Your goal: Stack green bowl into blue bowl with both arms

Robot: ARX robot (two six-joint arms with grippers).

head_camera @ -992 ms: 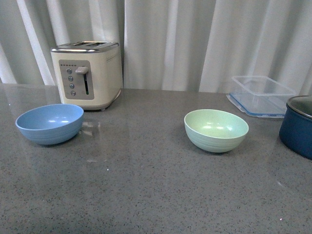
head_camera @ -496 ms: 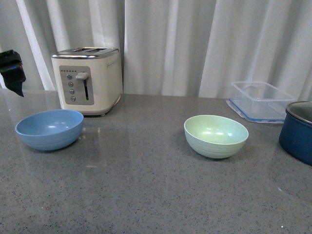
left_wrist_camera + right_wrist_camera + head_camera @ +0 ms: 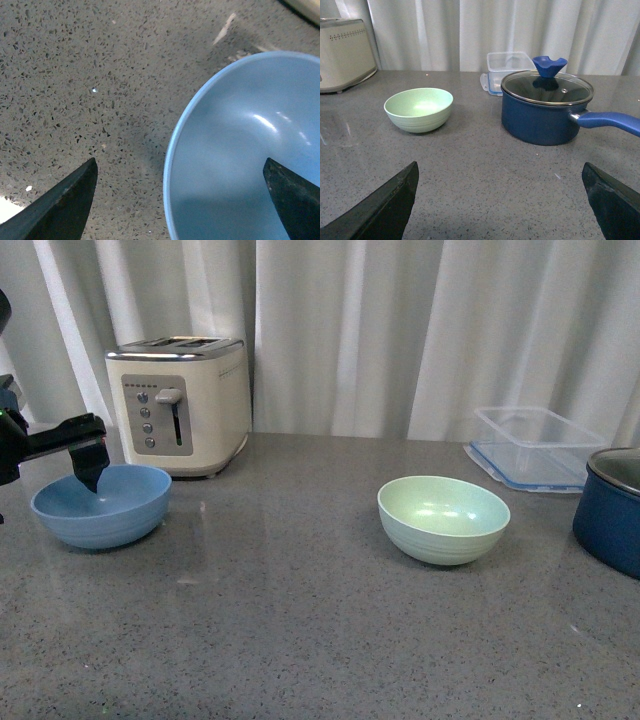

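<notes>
The blue bowl (image 3: 100,505) sits at the left of the grey counter, in front of the toaster. The green bowl (image 3: 443,518) sits right of centre, upright and empty. My left gripper (image 3: 86,466) is open and hangs over the blue bowl's near-left rim. In the left wrist view the left gripper (image 3: 180,162) straddles that rim of the blue bowl (image 3: 240,160), one finger outside (image 3: 65,205) and one over the inside. My right gripper (image 3: 500,167) is open and empty, low over bare counter, with the green bowl (image 3: 418,109) well ahead of it. It is out of the front view.
A cream toaster (image 3: 180,405) stands behind the blue bowl. A clear plastic container (image 3: 535,445) and a dark navy pot (image 3: 610,510) stand at the right. The pot (image 3: 545,112), with glass lid and long handle, is close beside the green bowl.
My left arm has come in from the left edge and dropped down onto the blue bowl's rim. Both bowls stay where they were.
</notes>
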